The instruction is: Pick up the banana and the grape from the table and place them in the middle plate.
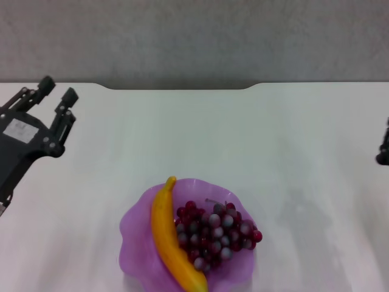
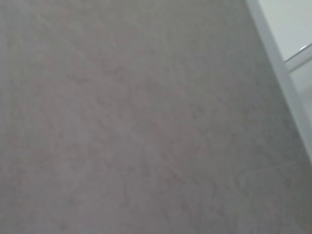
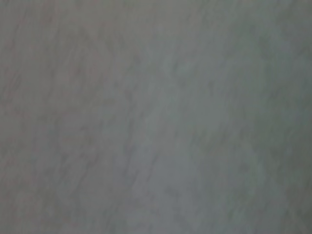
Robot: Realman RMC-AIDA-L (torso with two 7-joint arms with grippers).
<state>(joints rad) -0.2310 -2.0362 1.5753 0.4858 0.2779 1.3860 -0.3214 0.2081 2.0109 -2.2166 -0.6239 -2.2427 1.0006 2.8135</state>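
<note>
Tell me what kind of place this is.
Probably a robot test bench: a bare white table against a grey wall, one purple plate holding a plastic-looking banana and grapes, the left gripper open nearby.

A robot test lab, judging by the bare staging: a plain white bench (image 1: 200, 140) with a notched far edge stands against a blank grey wall (image 1: 194, 36). The only props are plastic-looking fruit, a banana (image 1: 170, 240) and a bunch of grapes (image 1: 217, 234), in a purple scalloped plate (image 1: 135, 234) at the near centre. Black robot arms flank the bench, the left gripper (image 1: 56, 92) at the far left.
</note>
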